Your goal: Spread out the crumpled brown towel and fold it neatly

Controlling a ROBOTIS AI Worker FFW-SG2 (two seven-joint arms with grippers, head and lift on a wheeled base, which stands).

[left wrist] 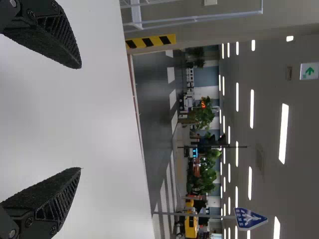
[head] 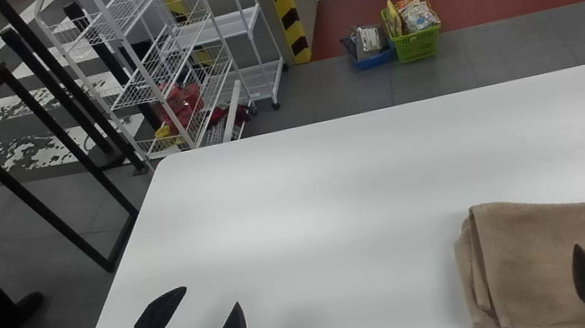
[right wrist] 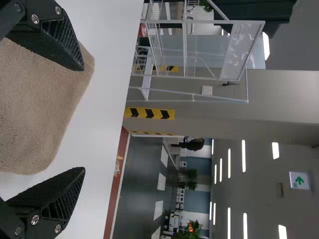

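While both pairs of jaws gape | brown towel (head: 539,253) lies folded | left edge layered

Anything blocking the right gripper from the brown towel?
Nothing visible in between. The right gripper is open right by the folded towel: seen from the head, one finger overlaps it and the other is off to its right, against the white table. Can't tell the height gap.

Green arrow sign (left wrist: 309,71), blue triangular sign (left wrist: 249,219)
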